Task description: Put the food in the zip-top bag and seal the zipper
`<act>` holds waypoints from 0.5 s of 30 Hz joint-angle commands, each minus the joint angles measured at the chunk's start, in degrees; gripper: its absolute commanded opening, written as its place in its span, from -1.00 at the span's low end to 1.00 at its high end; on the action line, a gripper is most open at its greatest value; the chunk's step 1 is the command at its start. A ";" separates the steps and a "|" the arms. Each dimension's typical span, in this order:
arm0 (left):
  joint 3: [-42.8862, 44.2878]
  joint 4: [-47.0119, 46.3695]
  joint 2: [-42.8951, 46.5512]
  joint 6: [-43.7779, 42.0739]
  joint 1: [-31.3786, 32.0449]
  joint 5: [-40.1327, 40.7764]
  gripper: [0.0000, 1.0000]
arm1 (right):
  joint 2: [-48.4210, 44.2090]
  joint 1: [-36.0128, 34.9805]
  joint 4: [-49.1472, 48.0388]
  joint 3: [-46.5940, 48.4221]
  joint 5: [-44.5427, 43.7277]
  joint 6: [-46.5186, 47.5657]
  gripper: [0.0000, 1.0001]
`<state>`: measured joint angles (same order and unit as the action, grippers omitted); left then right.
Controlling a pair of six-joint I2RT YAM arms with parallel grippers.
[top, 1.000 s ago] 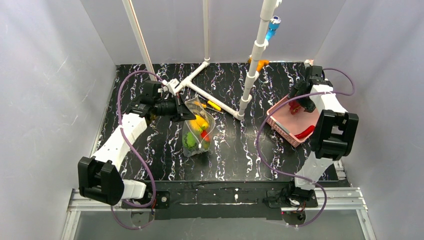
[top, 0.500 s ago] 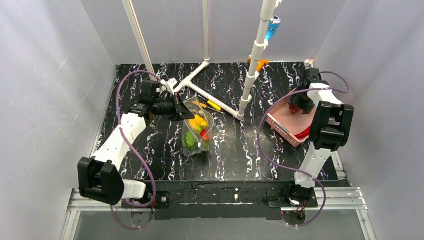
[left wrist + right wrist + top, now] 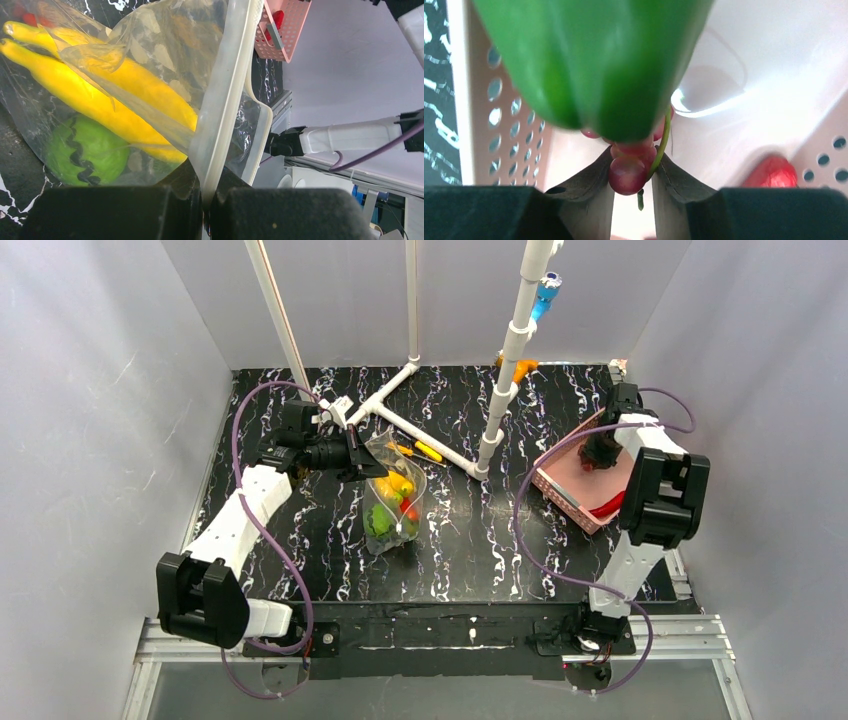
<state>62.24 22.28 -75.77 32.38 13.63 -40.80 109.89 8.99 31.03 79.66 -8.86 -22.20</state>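
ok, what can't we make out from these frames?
- Right wrist: a blurred green food fills the top, hiding part of the pink basket and the upper grapes in the right gripper.
- Top: contents of the zip-top bag are too small to count; the right arm covers its own fingers.
- Left wrist: the zipper runs off the top edge past the left gripper, so its far end is unseen.

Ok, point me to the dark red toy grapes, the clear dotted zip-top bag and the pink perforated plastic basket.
dark red toy grapes point(image 3: 626, 175): right wrist view, lowest grape.
clear dotted zip-top bag point(image 3: 395, 502): top external view, mid-body.
pink perforated plastic basket point(image 3: 560, 495): top external view, near wall.
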 commanded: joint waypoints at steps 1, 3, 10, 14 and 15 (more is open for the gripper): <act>-0.36 -0.05 0.07 -0.50 -0.26 -1.39 -1.00 | -10.80 0.32 -2.02 -4.86 2.08 -1.41 -0.64; -0.33 0.00 0.09 -0.59 -0.19 -1.34 -1.00 | -15.25 0.32 -2.23 -8.22 1.93 -2.05 -0.72; -0.55 0.00 -0.36 -0.95 -0.21 -1.06 -1.00 | -28.03 0.34 -0.93 -18.44 4.06 -3.18 -0.97; -0.64 -0.05 -0.77 -1.43 -0.25 -0.93 -1.00 | -34.19 0.32 -0.28 -21.60 5.13 -3.29 -0.97; -0.67 -0.11 -0.85 -1.57 -0.26 -0.95 -1.00 | -35.40 0.32 0.31 -21.84 5.67 -3.31 -0.97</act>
<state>62.24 22.26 -76.49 32.05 13.63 -40.77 79.07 8.99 30.70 58.96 -5.32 -24.82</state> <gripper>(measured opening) 0.006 0.343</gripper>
